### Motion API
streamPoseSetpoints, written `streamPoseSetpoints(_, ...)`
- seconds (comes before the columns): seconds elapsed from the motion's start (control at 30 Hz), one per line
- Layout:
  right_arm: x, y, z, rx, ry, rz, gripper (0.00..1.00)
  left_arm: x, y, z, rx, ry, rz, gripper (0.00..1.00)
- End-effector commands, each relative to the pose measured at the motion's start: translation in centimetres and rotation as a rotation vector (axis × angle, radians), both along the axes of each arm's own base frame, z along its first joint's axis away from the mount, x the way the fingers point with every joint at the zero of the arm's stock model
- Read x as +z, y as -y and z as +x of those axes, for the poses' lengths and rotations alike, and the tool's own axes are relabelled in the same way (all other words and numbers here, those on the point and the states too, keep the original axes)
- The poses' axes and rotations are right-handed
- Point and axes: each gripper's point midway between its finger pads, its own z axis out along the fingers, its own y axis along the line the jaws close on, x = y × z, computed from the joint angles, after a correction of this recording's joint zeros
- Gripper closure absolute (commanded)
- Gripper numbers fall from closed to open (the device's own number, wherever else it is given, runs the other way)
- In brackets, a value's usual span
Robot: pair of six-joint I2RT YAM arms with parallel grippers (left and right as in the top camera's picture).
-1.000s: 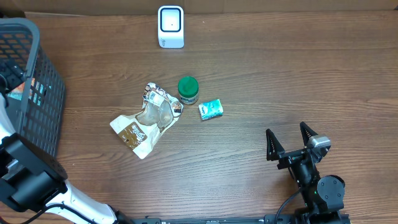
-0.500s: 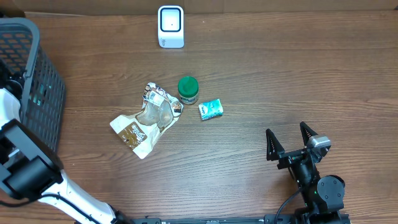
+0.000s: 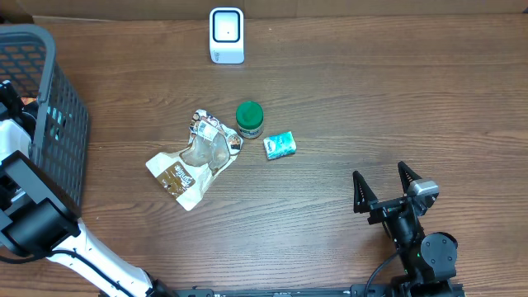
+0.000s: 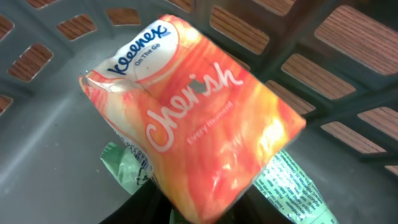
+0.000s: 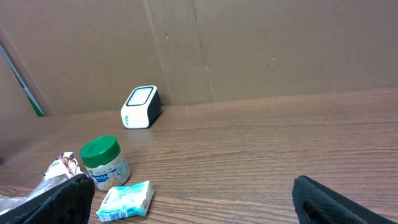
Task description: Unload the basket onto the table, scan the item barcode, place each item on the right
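Note:
An orange Kleenex tissue pack (image 4: 193, 118) fills the left wrist view, inside the grey basket (image 4: 280, 43). My left gripper (image 4: 199, 208) is shut on its lower end, with a dark finger on each side. No barcode shows on the face turned to the camera. In the overhead view my left arm (image 3: 21, 177) reaches into the basket (image 3: 49, 124) at the far left, and its gripper is hidden there. The white scanner (image 3: 226, 35) stands at the back centre. My right gripper (image 3: 380, 176) rests open near the front right, holding nothing.
A green printed packet (image 4: 292, 180) lies under the orange pack in the basket. On the table's middle are a green-lidded jar (image 3: 249, 119), a small teal tissue pack (image 3: 280, 145) and a crumpled snack bag (image 3: 194, 158). A cardboard wall (image 5: 249, 43) backs the table.
My left gripper's jaws have closed on the orange tissue pack, and the left arm has shifted slightly at the basket. The right arm has not moved.

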Motion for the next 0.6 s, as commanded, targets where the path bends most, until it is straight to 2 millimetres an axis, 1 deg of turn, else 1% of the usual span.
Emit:
streamPoseSetpoints(0.0,-0.2,-0.1,0.0,0.004,0.001,0.002,0.0,-0.9,0.8,-0.1,-0.019,-0.032,-0.034,0.75)
streamPoseSetpoints(0.07,-0.2,-0.1,0.0,0.004,0.001,0.002,0.0,0.0,0.8,0.0,-0.013,-0.026,-0.034,0.79)
streamPoseSetpoints(0.1,-0.2,-0.1,0.0,0.004,0.001,0.002,0.0,0.9,0.8,0.0,-0.013,-0.02,-0.028,0.82)
streamPoseSetpoints(0.13,-0.2,-0.1,0.0,0.004,0.001,0.002,0.0,1.6,0.8,0.0,-0.013,-0.014,-0.024,0.82)
streamPoseSetpoints(0.17,-0.2,-0.1,0.0,0.004,0.001,0.002,0.0,2.6,0.8,0.0,-0.013,-0.005,-0.016,0.83)
streamPoseSetpoints(0.23,-0.2,-0.1,0.0,0.004,0.001,0.002,0.0,4.8,0.8,0.0,-0.012,0.015,0.001,0.9)
streamPoseSetpoints(0.3,-0.2,-0.1,0.0,0.004,0.001,0.002,0.0,7.2,0.8,-0.2,-0.011,0.041,0.023,0.96)
streamPoseSetpoints(0.37,-0.2,-0.1,0.0,0.004,0.001,0.002,0.0,10.2,1.1,-0.5,-0.009,0.08,0.052,0.96)
streamPoseSetpoints(0.47,-0.2,-0.1,0.0,0.004,0.001,0.002,0.0,14.0,1.6,-1.2,-0.003,0.128,0.083,0.96)
streamPoseSetpoints(0.53,-0.2,-0.1,0.0,0.004,0.001,0.002,0.0,16.8,2.3,-2.0,0.033,0.177,0.079,0.96)
streamPoseSetpoints(0.57,-0.2,-0.1,0.0,0.004,0.001,0.002,0.0,18.5,2.8,-2.6,0.057,0.209,0.073,0.96)
